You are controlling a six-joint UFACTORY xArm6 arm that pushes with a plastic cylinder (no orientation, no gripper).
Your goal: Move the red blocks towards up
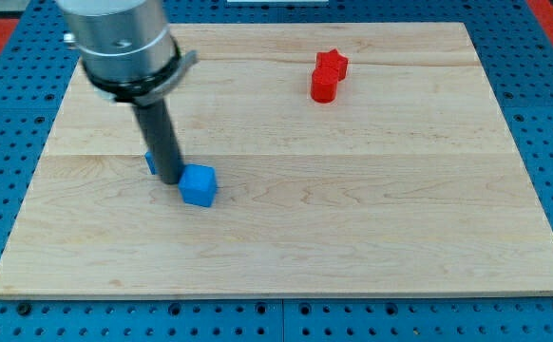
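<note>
Two red blocks sit touching near the view's top, right of centre: a star-shaped red block (333,64) and a red cylinder (323,85) just below and left of it. My tip (169,180) rests on the wooden board (352,190) at the left, far from the red blocks. It stands right beside a blue cube (200,185), on that cube's left. A second blue block (150,162) shows partly behind the rod, its shape hidden.
The board lies on a blue perforated table (10,114). The arm's grey body (122,38) hangs over the board's upper left corner.
</note>
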